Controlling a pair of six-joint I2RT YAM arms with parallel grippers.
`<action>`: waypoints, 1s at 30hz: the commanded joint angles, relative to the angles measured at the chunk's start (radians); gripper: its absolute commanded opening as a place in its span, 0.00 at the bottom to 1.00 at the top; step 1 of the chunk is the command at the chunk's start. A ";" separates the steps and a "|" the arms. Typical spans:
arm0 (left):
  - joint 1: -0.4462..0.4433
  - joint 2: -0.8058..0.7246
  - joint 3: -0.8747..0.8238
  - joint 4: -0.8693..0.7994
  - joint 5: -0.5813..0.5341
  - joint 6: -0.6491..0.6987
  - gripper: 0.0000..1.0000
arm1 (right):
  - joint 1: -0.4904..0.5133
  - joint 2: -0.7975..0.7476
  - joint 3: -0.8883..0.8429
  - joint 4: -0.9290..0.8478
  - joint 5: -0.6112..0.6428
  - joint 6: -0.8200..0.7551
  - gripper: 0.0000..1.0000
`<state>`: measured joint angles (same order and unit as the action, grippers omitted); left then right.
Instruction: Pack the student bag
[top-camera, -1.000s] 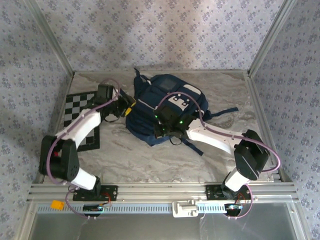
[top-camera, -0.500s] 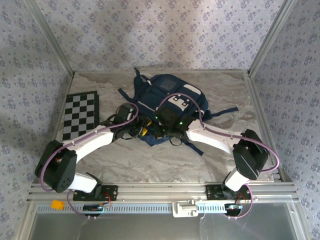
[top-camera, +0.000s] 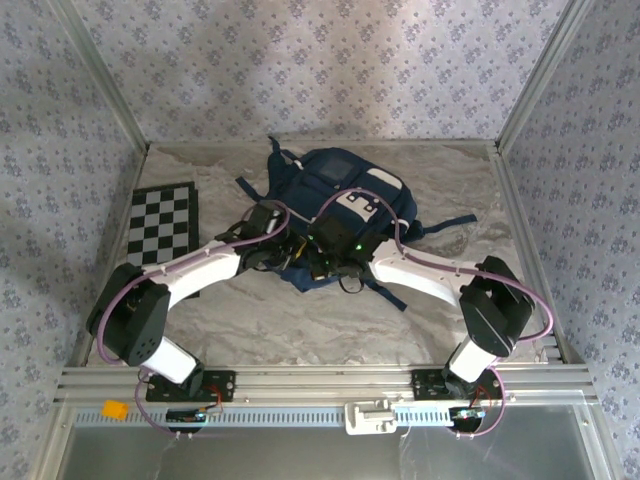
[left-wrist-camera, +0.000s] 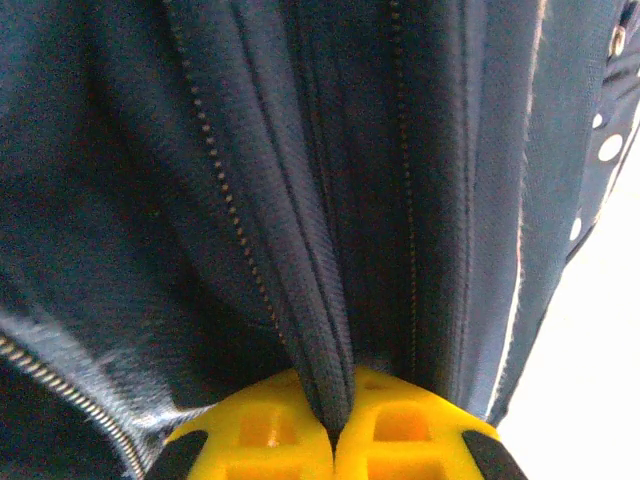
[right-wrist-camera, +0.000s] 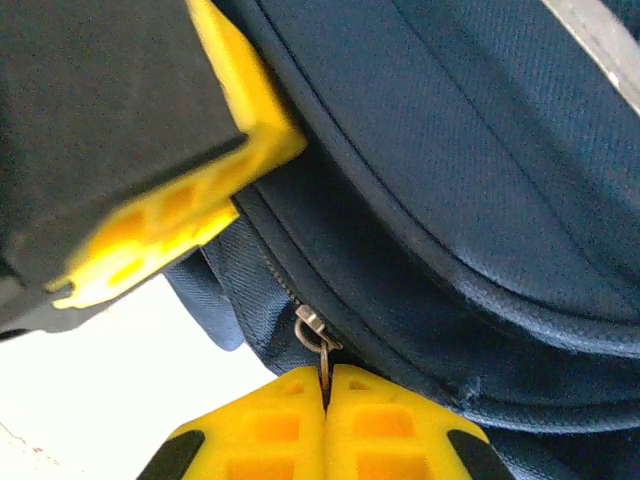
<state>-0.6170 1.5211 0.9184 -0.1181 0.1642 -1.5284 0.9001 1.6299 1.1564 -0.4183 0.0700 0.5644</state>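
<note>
At the middle of the pale marbled desk (top-camera: 300, 320), the left claw (left-wrist-camera: 333, 440) is clamped on a fold of the large navy blue fabric student bag (left-wrist-camera: 300, 200), probably bracing it. The right claw (right-wrist-camera: 325, 385) nips the small metal zipper pull (right-wrist-camera: 312, 328), probably to run the zip.

No text, label, brand, number or sign can be read in any view. The white flap (top-camera: 356, 203) on the bag (top-camera: 335, 172) carries small dark marks, which are too small to read from the top camera.
</note>
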 joint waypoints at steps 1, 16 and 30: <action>0.034 -0.058 0.075 -0.081 -0.056 0.096 0.00 | -0.015 -0.040 -0.004 -0.108 0.073 0.006 0.00; 0.350 -0.166 0.075 -0.229 0.186 0.398 0.00 | -0.328 -0.138 -0.135 -0.215 0.181 -0.027 0.00; 0.307 -0.187 0.068 -0.256 0.228 0.478 0.38 | -0.338 -0.112 0.004 -0.107 -0.220 -0.012 0.35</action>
<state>-0.2798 1.3956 0.9573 -0.3717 0.4328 -1.0760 0.5842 1.5230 1.1118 -0.5213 -0.0254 0.5156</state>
